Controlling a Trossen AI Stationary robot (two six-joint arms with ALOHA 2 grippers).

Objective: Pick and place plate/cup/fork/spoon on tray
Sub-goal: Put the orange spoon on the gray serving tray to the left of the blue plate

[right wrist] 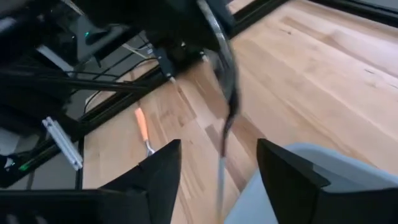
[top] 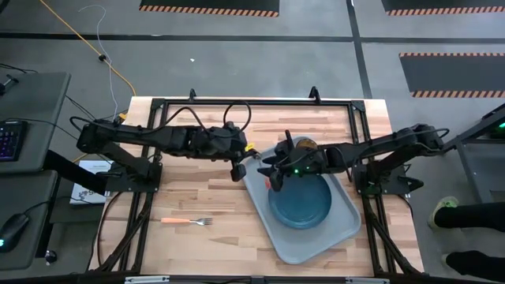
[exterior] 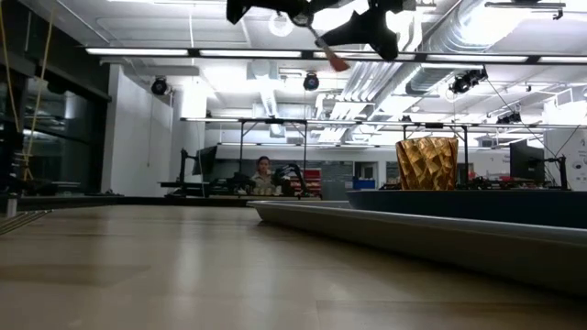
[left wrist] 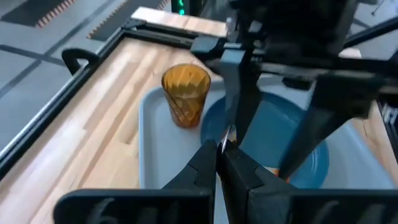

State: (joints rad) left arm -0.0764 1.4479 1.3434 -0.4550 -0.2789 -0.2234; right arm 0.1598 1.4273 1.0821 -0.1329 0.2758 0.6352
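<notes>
- The fork [top: 188,222] lies flat on the bare wooden surface [top: 197,197], orange handle and silver tines, well apart from both tools and nearer the front edge than either.
- The left tool [top: 237,172] is closed on the spoon [right wrist: 221,168]; in the right wrist view the thin metal stem hangs down from its pinched fingers [left wrist: 208,165], at the tray's far-left corner.
- The tray [top: 260,201] sits just beside the left tool, pale grey-blue, set at a slant on the surface.
- The right tool [top: 270,175] hovers over the tray's left part, close to the left tool; its fingers [right wrist: 158,171] stand apart with the spoon's stem between them, and contact cannot be told.
- The plate [top: 300,201], dark blue, lies inside the tray, under and just to the right of the right tool.
- The cup [left wrist: 185,93], amber and upright, stands in the tray's far corner beside the plate, behind the right tool's wrist.
- In the low view the tray rim, the plate edge and the cup show at the right; both tools hang high overhead.
- Beyond the surface: grey floor with striped hazard mats, a yellow cable, a keyboard [top: 8,140] at far left, and a person [exterior: 263,174] seated in the room behind.
</notes>
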